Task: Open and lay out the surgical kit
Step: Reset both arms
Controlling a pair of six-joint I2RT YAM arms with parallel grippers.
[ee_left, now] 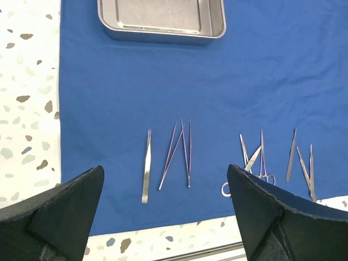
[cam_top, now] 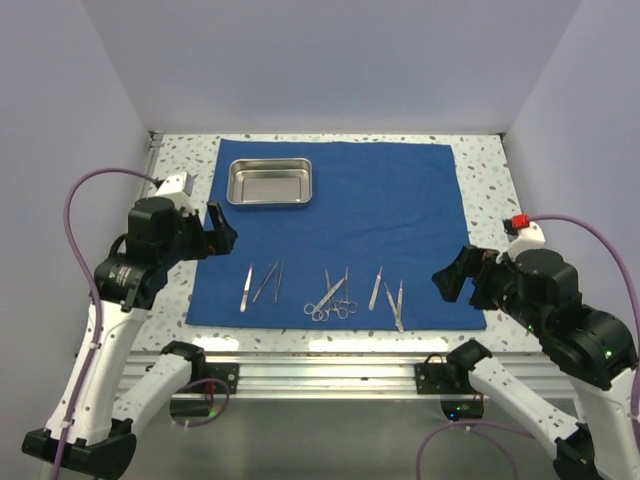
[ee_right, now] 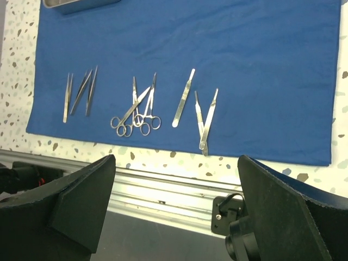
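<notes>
The royal-blue cloth wrap (cam_top: 380, 200) lies opened flat over the middle of the bench (cam_top: 180, 160), running from close to the far edge down toward the near edge. Speckled bench top shows on both sides of it.

The steel tray (cam_top: 269, 182) sits on the cloth's far left part, toward the far-left corner of the bench, with its long side parallel to the far edge.

The instruments lie in one row along the cloth's near strip, close to the bench's near edge. From the left:
- A single pair of tweezers (ee_left: 146, 166) lies on its own.
- Just beside it, two more tweezers (ee_left: 176, 155) cross in a narrow V.
- The ring-handled clamps (ee_right: 136, 109) lie across one another, rings toward the near edge (how many is hard to count in the tangle).
- Next comes one slim flat handle (ee_right: 184, 99).
- Last, a pair of slim handles (ee_right: 205, 117) meet at their near ends at the cloth's near hem.

The left fingers (ee_left: 70, 201) are spread wide apart and hold nothing. They hang above the bench's left edge, facing across the cloth.

The right fingers (ee_right: 283, 201) are likewise wide apart and unloaded. They hang near the cloth's near right corner, toward the bench's near-right corner.
</notes>
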